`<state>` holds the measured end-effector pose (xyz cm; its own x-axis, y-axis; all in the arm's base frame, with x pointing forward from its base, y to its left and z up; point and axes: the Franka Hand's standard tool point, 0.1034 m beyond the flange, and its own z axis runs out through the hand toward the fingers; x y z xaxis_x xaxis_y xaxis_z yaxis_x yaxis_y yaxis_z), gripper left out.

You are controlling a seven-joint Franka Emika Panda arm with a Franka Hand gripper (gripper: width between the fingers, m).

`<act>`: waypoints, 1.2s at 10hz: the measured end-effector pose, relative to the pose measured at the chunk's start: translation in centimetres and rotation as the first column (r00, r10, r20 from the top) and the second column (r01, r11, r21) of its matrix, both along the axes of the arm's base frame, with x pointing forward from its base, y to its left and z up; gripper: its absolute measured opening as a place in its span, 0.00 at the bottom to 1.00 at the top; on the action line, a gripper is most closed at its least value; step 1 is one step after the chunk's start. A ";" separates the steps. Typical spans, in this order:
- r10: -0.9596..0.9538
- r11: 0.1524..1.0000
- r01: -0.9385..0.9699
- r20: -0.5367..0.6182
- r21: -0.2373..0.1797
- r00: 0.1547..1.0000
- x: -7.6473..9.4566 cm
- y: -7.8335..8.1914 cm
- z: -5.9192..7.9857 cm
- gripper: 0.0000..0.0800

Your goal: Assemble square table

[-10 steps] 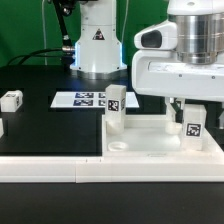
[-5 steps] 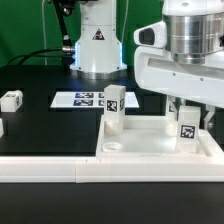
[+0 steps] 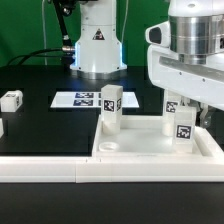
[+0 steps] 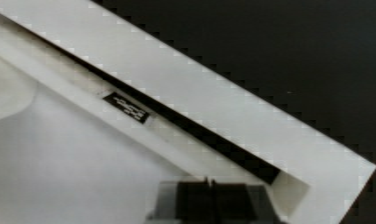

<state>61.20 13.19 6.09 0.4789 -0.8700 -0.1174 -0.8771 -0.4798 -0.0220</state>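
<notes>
The square top (image 3: 160, 152) sits on the black tabletop (image 3: 50, 125) with three legs standing in it. One leg (image 3: 110, 108) is free, the other two are under the gripper (image 3: 183, 100); neither is clamped

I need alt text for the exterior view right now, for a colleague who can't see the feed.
A white robot gripper sits over two tagged white legs standing on the square tabletop, toward the exterior view's right. A third leg stands upright at the top's far left corner; another loose leg lies on the black table, with the marker board behind.
</notes>
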 end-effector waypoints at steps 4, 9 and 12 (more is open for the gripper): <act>0.000 1.000 0.000 0.000 0.000 1.000 0.0 0.0 0.0 0.14; -0.019 0.998 0.016 0.039 0.063 0.999 -0.2 -0.3 3.9 0.76; 0.009 0.996 -0.019 0.100 0.091 0.995 -1.1 -5.1 8.4 0.81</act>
<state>60.11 8.05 14.47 0.5042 -0.8508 -0.1477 -0.8615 -0.4840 -0.1534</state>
